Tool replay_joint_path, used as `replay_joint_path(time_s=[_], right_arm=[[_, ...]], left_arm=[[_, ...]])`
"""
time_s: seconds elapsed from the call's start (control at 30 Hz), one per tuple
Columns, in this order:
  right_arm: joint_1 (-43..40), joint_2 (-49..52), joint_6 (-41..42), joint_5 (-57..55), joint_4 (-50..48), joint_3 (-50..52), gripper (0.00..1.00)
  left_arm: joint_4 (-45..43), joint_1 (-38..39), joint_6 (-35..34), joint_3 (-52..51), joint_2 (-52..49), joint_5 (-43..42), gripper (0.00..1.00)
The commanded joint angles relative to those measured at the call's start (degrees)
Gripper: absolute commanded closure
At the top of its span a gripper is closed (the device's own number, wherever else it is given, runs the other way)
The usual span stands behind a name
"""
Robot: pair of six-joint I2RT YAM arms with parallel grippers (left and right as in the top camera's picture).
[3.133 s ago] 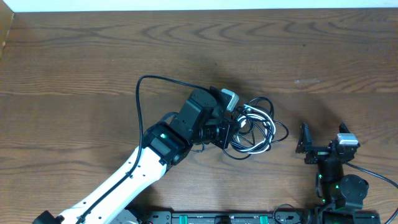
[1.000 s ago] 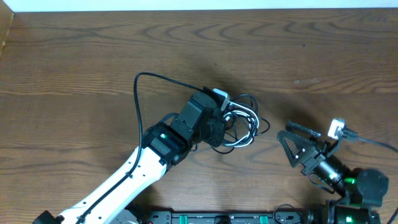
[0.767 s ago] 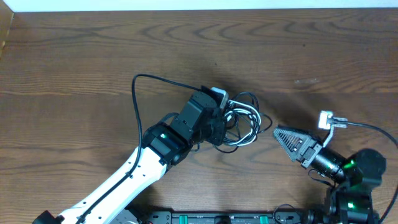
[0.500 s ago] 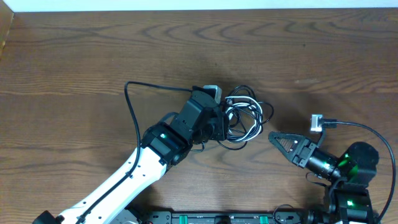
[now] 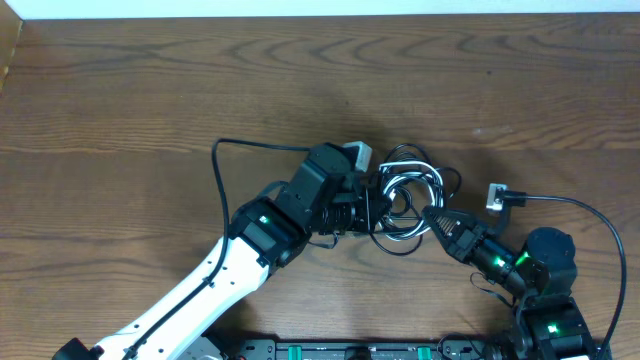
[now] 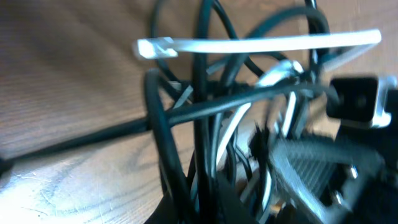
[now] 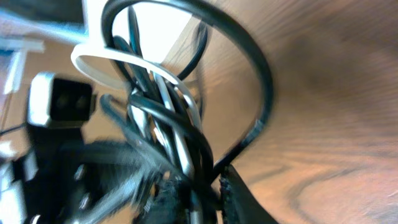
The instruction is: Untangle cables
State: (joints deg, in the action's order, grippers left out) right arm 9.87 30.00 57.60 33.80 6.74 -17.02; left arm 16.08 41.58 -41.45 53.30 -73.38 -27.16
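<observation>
Found the cables (image 5: 405, 195) hanging as 1 knotted bundle of black and white loops well above the desk (image 5: 150, 100), between the 2 arms. Noted the left pincer (image 5: 372, 205) clamped fully shut on the bundle's left side, with dark strands running down between its fingers in the left wrist view. Noted the right pincer (image 5: 430, 212) at the bundle's lower right edge, drawn nearly together, with black and white strands passing between its fingers (image 7: 241, 199) in the right wrist view; judged as a grip on those strands, firmness unproven. Judged the step in hand as the taking of a 2nd hold, ahead of any pulling apart; saw no strand free of the knot. Expect the next move to call for a slow draw of the right pincer away to the right, with the left letting go of the bundle, and a watch for tightening loops. Could not trace the crossings of the strands in the blurred wrist views. Recorded a dark brown wood-grain desk, matte, with a pale strip (image 5: 300, 7) along its far edge; saw nothing more of the room.
</observation>
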Motion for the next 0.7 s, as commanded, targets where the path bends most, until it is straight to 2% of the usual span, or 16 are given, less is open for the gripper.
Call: replay_joint_path(time_s=[0.0,0.2,0.3,0.43,0.5,0.6,0.67], right_arm=[[0.6,0.0,-8.1,-17.4,1.1,-1.0,0.99],[0.6,0.0,-11.5,-32.2,4.7,-1.0,0.99],[0.6,0.0,-13.4,-35.5,5.3,-1.0,0.99],[0.6,0.0,-13.6,-37.9,6.1,-1.0,0.99],[0.6,0.0,-13.6,-40.1,6.8,-1.0,0.99],[0.6,0.0,-13.5,-40.5,7.3,-1.0,0.99],[0.6,0.0,-13.5,-37.5,7.2,-1.0,0.99]], left_arm=[[3.4,1.5,9.8,0.5,0.5,-6.9,0.93],[9.5,1.4,17.1,0.5,0.5,-6.9,0.92],[11.6,1.4,21.0,0.5,0.5,-5.9,0.93],[16.9,0.0,21.5,0.5,0.5,6.5,0.93],[21.4,-1.7,21.3,0.5,0.5,18.4,0.92],[23.4,-3.6,19.5,0.5,0.5,24.6,0.92],[22.8,-4.9,17.4,0.5,0.5,25.1,0.92]])
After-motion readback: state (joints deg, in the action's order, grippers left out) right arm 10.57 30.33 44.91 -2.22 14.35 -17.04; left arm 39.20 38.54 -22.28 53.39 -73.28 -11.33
